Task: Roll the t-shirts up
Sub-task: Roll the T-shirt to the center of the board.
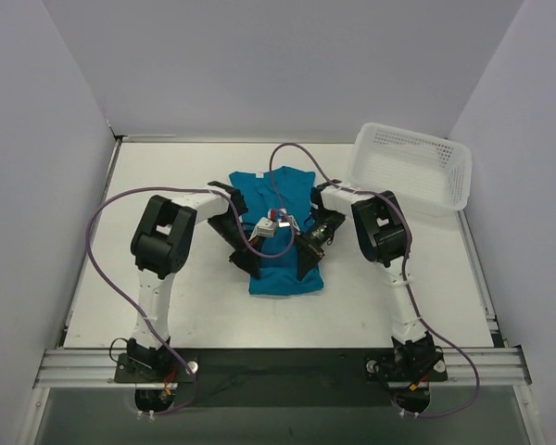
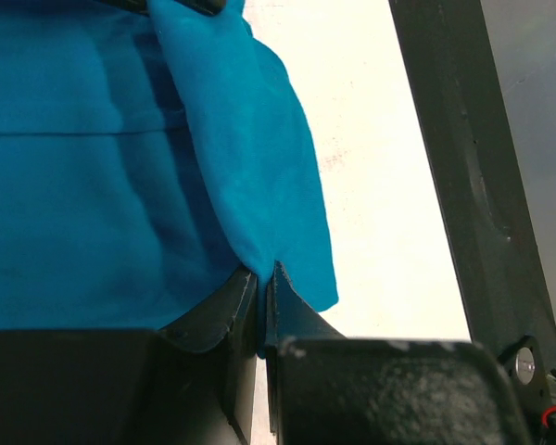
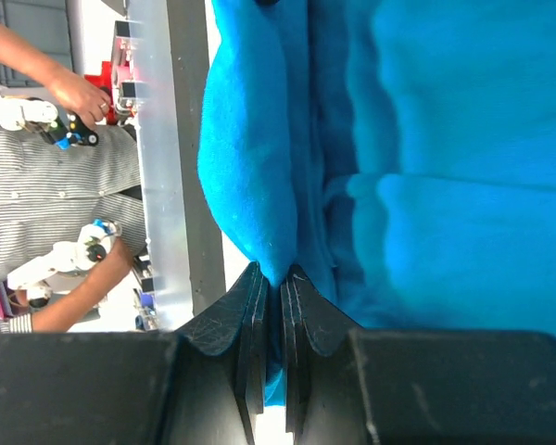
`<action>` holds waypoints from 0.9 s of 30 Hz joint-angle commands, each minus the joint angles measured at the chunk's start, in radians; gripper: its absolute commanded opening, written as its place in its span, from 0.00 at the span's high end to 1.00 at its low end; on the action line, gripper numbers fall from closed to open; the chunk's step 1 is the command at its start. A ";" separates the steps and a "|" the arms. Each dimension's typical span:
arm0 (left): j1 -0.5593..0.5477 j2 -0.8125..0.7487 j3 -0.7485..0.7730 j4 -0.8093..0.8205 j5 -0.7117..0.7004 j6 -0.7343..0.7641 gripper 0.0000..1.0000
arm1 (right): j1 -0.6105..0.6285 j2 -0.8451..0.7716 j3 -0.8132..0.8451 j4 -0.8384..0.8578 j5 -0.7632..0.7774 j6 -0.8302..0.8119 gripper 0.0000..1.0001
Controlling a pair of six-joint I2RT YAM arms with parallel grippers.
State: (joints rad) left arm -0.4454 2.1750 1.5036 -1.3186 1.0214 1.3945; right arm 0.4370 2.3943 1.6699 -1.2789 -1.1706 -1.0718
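Top view: a teal t-shirt, folded into a narrow strip, lies mid-table with its collar at twelve o'clock. At its seven o'clock the left gripper is clamped on the hem; at five o'clock the right gripper likewise. A basket sits at two o'clock. Rolling appears to be just starting; next, the right gripper should release the hem.

Top view: bright, even overhead light, sharp edge to edge, only faint soft shadows on the surface. Wrist views: t-shirt well lit, folds softly shaded; left hand and right hand near-black, underexposed, slightly blurred. Surface blows out near-white in left wrist view.
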 commanded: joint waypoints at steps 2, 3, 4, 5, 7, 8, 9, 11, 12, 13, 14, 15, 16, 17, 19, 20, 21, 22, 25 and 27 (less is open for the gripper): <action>0.020 0.020 0.035 -0.252 0.019 0.009 1.00 | -0.014 0.046 0.068 -0.243 -0.047 0.016 0.93; 0.027 0.022 0.032 -0.242 0.017 -0.014 1.00 | -0.020 0.060 0.077 -0.243 -0.049 0.022 0.93; 0.031 0.023 0.030 -0.225 0.017 -0.037 1.00 | -0.024 0.066 0.082 -0.244 -0.050 0.038 0.93; 0.037 0.026 0.030 -0.203 0.019 -0.060 1.00 | -0.027 0.074 0.085 -0.243 -0.054 0.044 0.93; 0.050 0.029 0.032 -0.177 0.014 -0.093 1.00 | -0.044 0.086 0.096 -0.241 -0.069 0.061 0.90; 0.053 0.031 0.032 -0.142 0.000 -0.132 1.00 | -0.050 0.089 0.099 -0.241 -0.073 0.061 0.87; 0.054 0.029 0.027 -0.125 -0.006 -0.149 1.00 | -0.058 0.088 0.099 -0.240 -0.080 0.062 0.84; 0.057 0.032 0.027 -0.096 -0.014 -0.169 1.00 | -0.063 0.082 0.097 -0.241 -0.080 0.061 0.73; 0.057 0.032 0.030 -0.091 -0.015 -0.173 1.00 | -0.066 0.077 0.096 -0.241 -0.083 0.061 0.68; 0.056 0.035 0.040 -0.085 -0.014 -0.180 1.00 | -0.067 0.071 0.088 -0.240 -0.090 0.056 0.62; 0.056 0.039 0.043 -0.087 -0.017 -0.183 1.00 | -0.070 0.059 0.083 -0.238 -0.095 0.046 0.61; 0.054 0.043 0.047 -0.088 -0.020 -0.181 1.00 | -0.073 0.052 0.080 -0.238 -0.100 0.041 0.59; 0.053 0.045 0.047 -0.088 -0.021 -0.180 1.00 | -0.078 0.046 0.071 -0.235 -0.112 0.038 0.56; 0.050 0.046 0.047 -0.090 -0.024 -0.178 1.00 | -0.081 0.036 0.067 -0.235 -0.115 0.035 0.49; 0.048 0.049 0.041 -0.096 -0.027 -0.177 1.00 | -0.087 0.025 0.050 -0.234 -0.124 0.032 0.43; 0.045 0.051 0.038 -0.097 -0.029 -0.175 1.00 | -0.090 0.016 0.044 -0.232 -0.129 0.030 0.43; 0.045 0.052 0.035 -0.099 -0.030 -0.176 1.00 | -0.092 0.011 0.037 -0.232 -0.130 0.029 0.38; 0.045 0.052 0.035 -0.099 -0.029 -0.175 1.00 | -0.095 0.005 0.027 -0.232 -0.130 0.026 0.29; 0.045 0.049 0.026 -0.091 -0.029 -0.186 1.00 | -0.101 -0.024 -0.024 -0.208 -0.124 0.016 0.22; 0.045 0.049 0.017 -0.091 -0.030 -0.181 1.00 | -0.104 -0.058 -0.065 -0.157 -0.136 0.030 0.20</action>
State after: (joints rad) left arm -0.3988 2.2242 1.5139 -1.3251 0.9882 1.2083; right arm 0.3447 2.4245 1.6611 -1.3170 -1.2839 -1.0225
